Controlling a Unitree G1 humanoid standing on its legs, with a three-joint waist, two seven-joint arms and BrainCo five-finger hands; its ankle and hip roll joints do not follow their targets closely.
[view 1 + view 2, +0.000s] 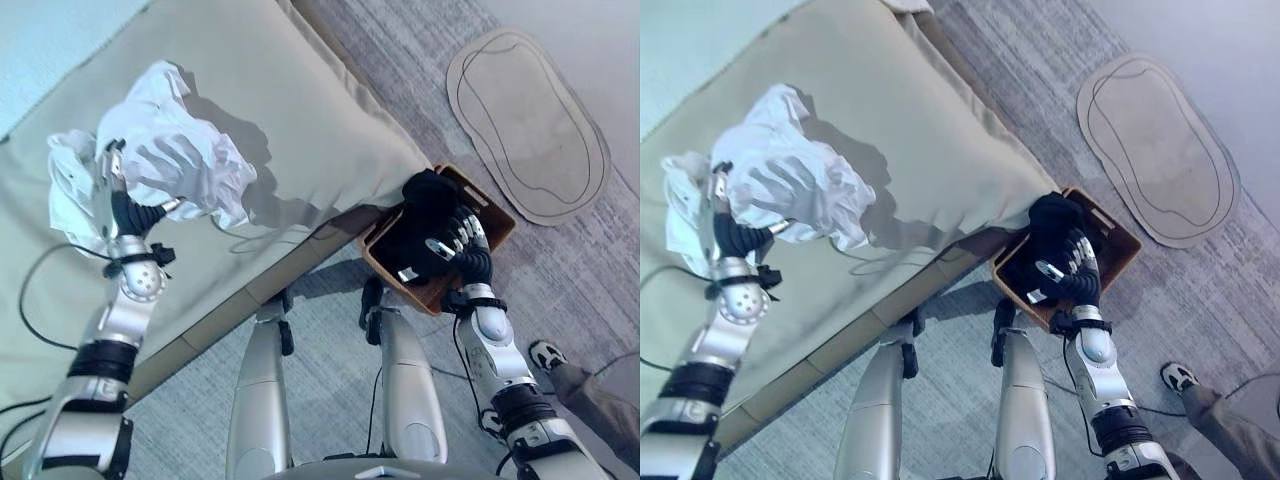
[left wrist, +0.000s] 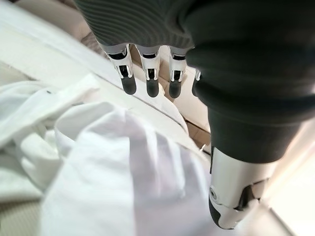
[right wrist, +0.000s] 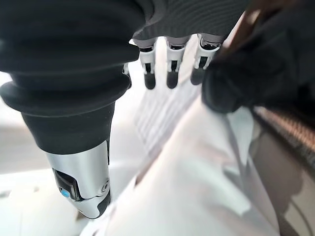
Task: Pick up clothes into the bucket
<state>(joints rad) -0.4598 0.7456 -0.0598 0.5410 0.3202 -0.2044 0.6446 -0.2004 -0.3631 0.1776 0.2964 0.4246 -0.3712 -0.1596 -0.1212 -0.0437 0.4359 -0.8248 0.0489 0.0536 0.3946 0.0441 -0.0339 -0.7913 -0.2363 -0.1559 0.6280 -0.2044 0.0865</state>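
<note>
A crumpled white garment [image 1: 190, 150] lies bunched on the beige cushion [image 1: 310, 110]. My left hand [image 1: 126, 208] is at its left side. In the left wrist view its fingers [image 2: 150, 83] are straight above the white cloth [image 2: 123, 172], which bulges between them and the thumb. A brown basket [image 1: 497, 215] stands on the floor at the cushion's corner with a black garment [image 1: 428, 198] heaped in it. My right hand [image 1: 455, 242] hovers over the basket's near side with relaxed fingers [image 3: 170, 69], next to the black cloth [image 3: 246, 73].
An oval grey mat [image 1: 530, 120] lies on the carpet beyond the basket. A person's shoe [image 1: 548, 355] and trouser leg [image 1: 600, 400] are at the lower right. The cushion's edge runs diagonally between my two arms.
</note>
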